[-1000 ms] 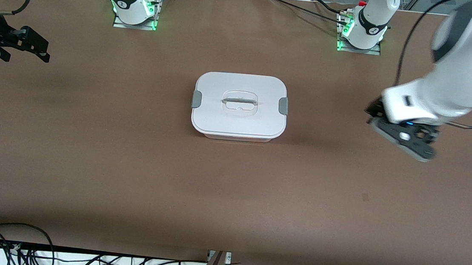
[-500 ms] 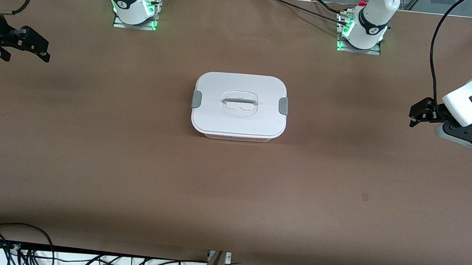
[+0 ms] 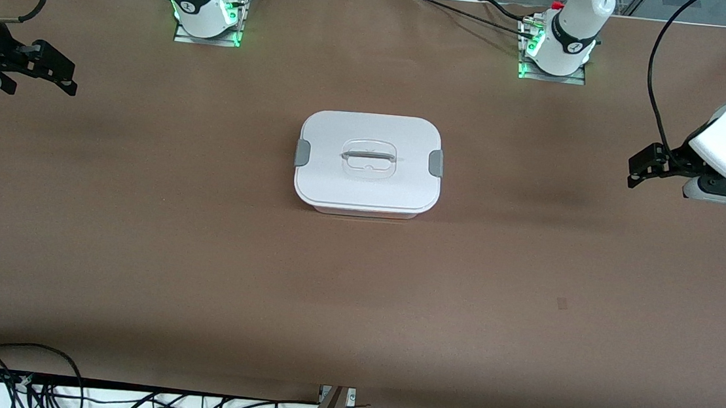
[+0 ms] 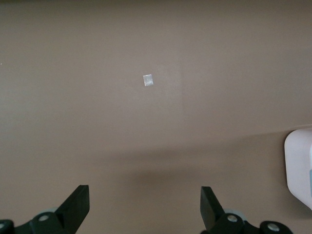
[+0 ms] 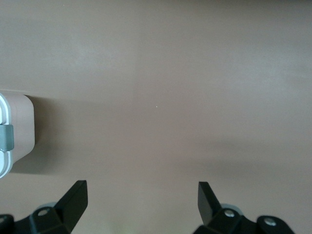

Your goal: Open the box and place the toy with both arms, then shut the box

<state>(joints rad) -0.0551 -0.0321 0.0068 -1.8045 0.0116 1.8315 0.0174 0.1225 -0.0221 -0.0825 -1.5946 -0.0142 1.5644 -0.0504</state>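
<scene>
Box (image 3: 368, 164) mid-table, lid on, grey clips (image 3: 302, 153) at both ends. Left gripper (image 4: 145, 207) over bare tabletop (image 3: 199, 268) at left arm's end, jaws spread, empty. Right gripper (image 5: 141, 204) over right arm's end, jaws spread, empty.

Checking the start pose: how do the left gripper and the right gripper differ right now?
The left gripper hangs over the table at the left arm's end; the right gripper hangs over the right arm's end. More of the left arm's wrist shows in the front view than of the right's. Shared: both are open, empty, much higher than the closed box and well clear of it.
</scene>
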